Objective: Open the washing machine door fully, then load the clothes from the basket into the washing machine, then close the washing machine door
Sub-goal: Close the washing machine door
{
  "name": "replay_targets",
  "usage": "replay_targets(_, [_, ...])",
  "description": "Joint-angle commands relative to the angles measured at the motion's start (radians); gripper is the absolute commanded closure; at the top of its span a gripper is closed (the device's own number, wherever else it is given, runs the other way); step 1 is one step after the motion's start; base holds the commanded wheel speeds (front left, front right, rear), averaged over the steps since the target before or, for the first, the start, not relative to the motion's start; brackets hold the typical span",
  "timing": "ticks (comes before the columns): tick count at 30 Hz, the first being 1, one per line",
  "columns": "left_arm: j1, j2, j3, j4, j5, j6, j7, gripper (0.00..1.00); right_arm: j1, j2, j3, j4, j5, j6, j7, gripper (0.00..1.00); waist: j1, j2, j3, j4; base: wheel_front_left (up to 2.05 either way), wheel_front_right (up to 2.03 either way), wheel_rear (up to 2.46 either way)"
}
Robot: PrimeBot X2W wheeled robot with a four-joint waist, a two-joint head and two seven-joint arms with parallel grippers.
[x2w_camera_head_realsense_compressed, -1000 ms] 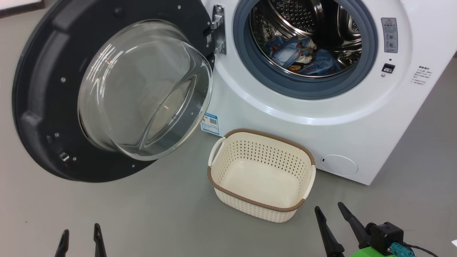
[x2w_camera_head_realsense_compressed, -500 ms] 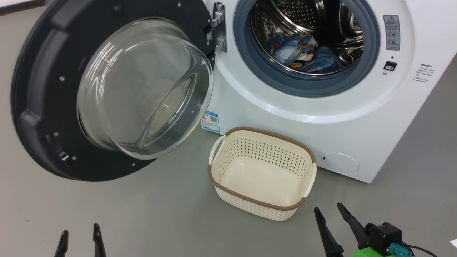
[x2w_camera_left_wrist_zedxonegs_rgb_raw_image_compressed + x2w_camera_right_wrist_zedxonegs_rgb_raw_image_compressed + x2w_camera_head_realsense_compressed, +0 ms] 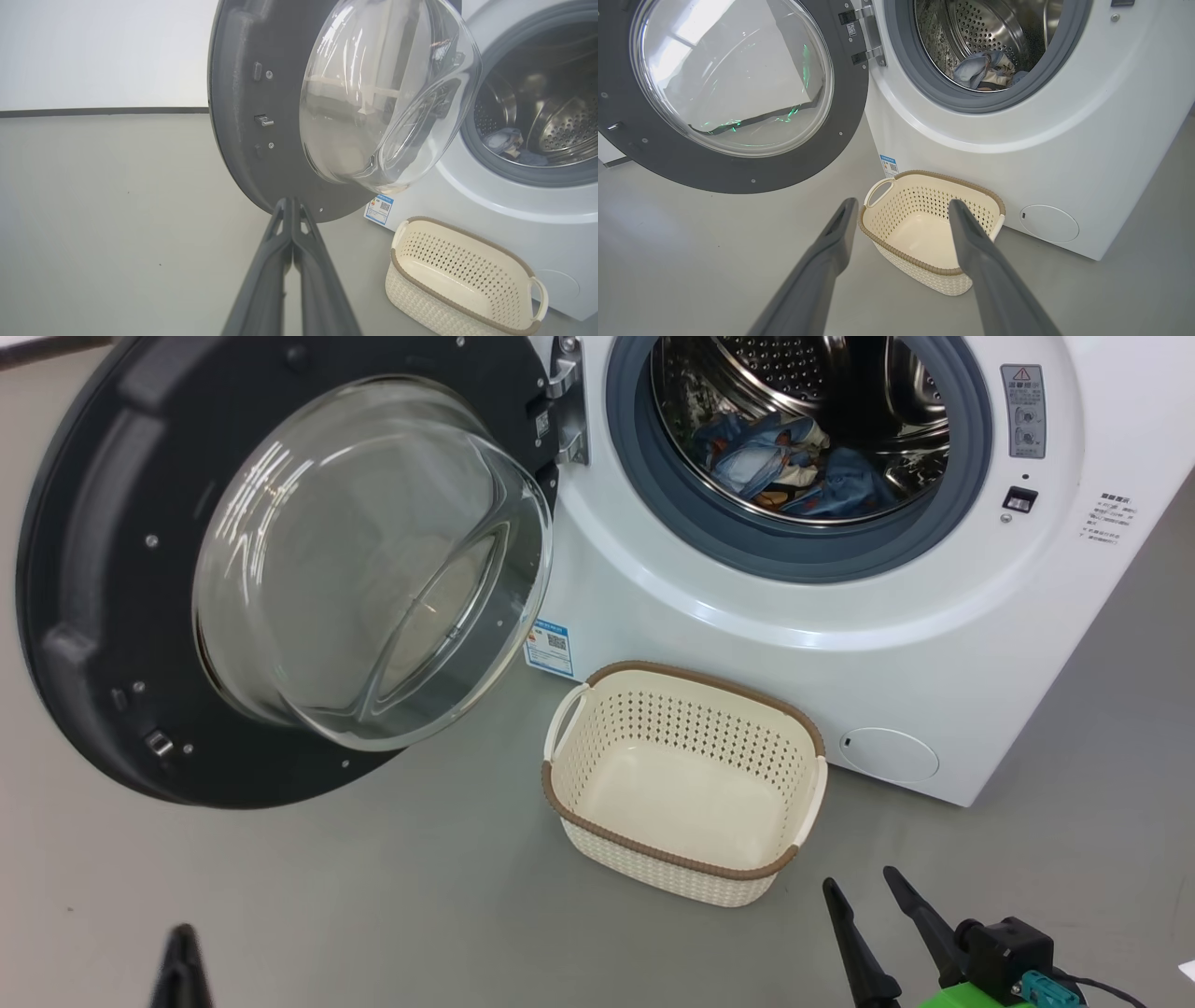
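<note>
The washing machine door (image 3: 89,607) hangs wide open to the left of the washing machine (image 3: 840,616), its glass bowl bulging outward. Light-blue clothes (image 3: 794,471) lie inside the steel drum. The cream basket (image 3: 686,784) stands on the floor before the machine with nothing in it. My left gripper (image 3: 184,943) is shut at the lower left, holding nothing; in the left wrist view its fingers (image 3: 292,207) press together, pointing at the door's lower rim (image 3: 243,154). Low on the right, my right gripper (image 3: 868,887) stands open just short of the basket (image 3: 924,233).
Grey floor (image 3: 373,896) lies open in front of the machine and under the door. A white wall with a dark skirting strip (image 3: 93,112) runs behind the door. The round white filter cap (image 3: 889,754) sits low on the machine's front.
My left gripper's two fingers, apart in the earlier frames, have come together. The head view has drifted slightly. The right gripper, door and basket stay as they were.
</note>
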Motion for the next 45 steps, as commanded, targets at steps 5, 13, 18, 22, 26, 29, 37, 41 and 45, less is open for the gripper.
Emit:
replay_targets(5, [-0.07,0.006,0.158,-0.076,-0.176,-0.03,-0.006,1.0,-0.026,-0.007,0.022,-0.025,-0.005,0.002,-0.012,0.0,0.0,-0.0001,0.002,0.004,0.0,0.0,0.0])
replay_targets(13, [-0.185,0.073,0.37,-0.046,-0.348,-0.102,-0.003,1.0,-0.023,-0.006,0.022,-0.028,-0.007,0.002,-0.012,0.0,0.0,-0.0001,0.005,0.003,0.0,0.0,0.0])
replay_targets(18, [-0.299,0.187,0.465,0.031,-0.453,-0.125,0.039,1.0,-0.027,-0.008,0.025,-0.03,-0.005,0.002,-0.012,0.0,0.0,-0.0001,0.013,-0.005,0.0,0.0,0.0])
replay_targets(22, [-0.402,0.256,0.516,0.112,-0.535,-0.135,0.078,1.0,-0.034,-0.011,0.028,-0.031,-0.005,0.002,-0.012,0.0,0.0,-0.0001,0.024,-0.013,0.0,0.0,0.0])
replay_targets(26, [-0.496,0.304,0.571,0.188,-0.639,-0.134,0.134,1.0,-0.041,-0.017,0.033,-0.033,-0.004,0.002,-0.012,0.0,0.0,-0.0001,0.039,-0.024,0.0,0.0,0.0])
replay_targets(29, [-0.585,0.342,0.623,0.275,-0.749,-0.138,0.191,1.0,-0.049,-0.028,0.029,-0.036,-0.005,0.002,-0.012,0.0,0.0,-0.0001,0.061,-0.036,0.0,0.0,0.0])
replay_targets(37, [-0.712,0.404,0.675,0.445,-0.967,-0.195,0.379,1.0,-0.067,-0.058,0.021,-0.066,-0.011,0.002,0.008,0.0,0.0,-0.0001,0.118,-0.061,0.0,0.0,0.0])
replay_targets(41, [-0.744,0.416,0.685,0.501,-1.042,-0.209,0.466,1.0,-0.072,-0.072,0.016,-0.082,-0.013,0.002,0.02,0.0,0.0,-0.0001,0.142,-0.071,0.0,0.0,0.0])
replay_targets(45, [-0.762,0.42,0.694,0.541,-1.091,-0.214,0.524,1.0,-0.077,-0.085,0.014,-0.097,-0.014,0.002,0.03,0.0,0.0,-0.0001,0.164,-0.081,0.0,0.0,0.0])
